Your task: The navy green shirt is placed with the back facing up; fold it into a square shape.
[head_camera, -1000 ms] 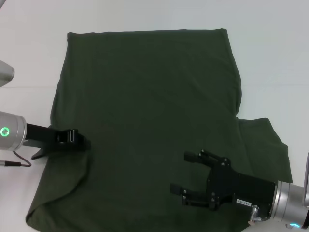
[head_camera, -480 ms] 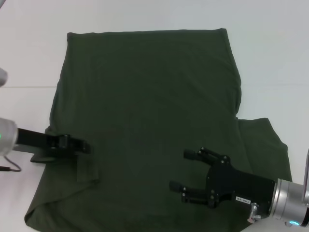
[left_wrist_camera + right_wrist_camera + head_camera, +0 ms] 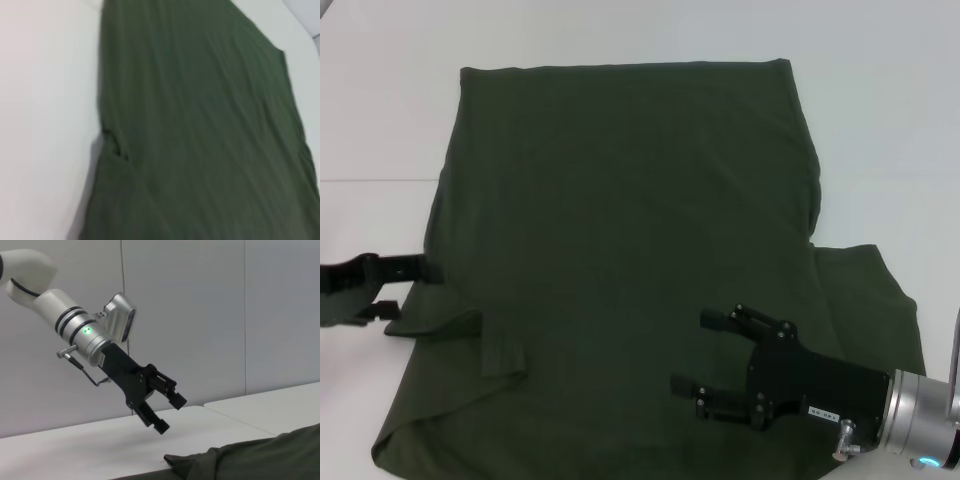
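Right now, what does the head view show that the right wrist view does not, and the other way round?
Only the head view shows the whole navy green shirt spread flat on the white table, one sleeve folded in, and the right pincer open above its near part. Only the right wrist view shows the left arm from the side, with a green light on it, and the grey wall behind. Both show the left pincer, open and off the cloth beside the shirt's edge, holding nothing.

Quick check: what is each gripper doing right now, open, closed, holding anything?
Left gripper: open, empty, beside the left edge of the navy green shirt.
Right gripper: open, empty, over the shirt's near right part.
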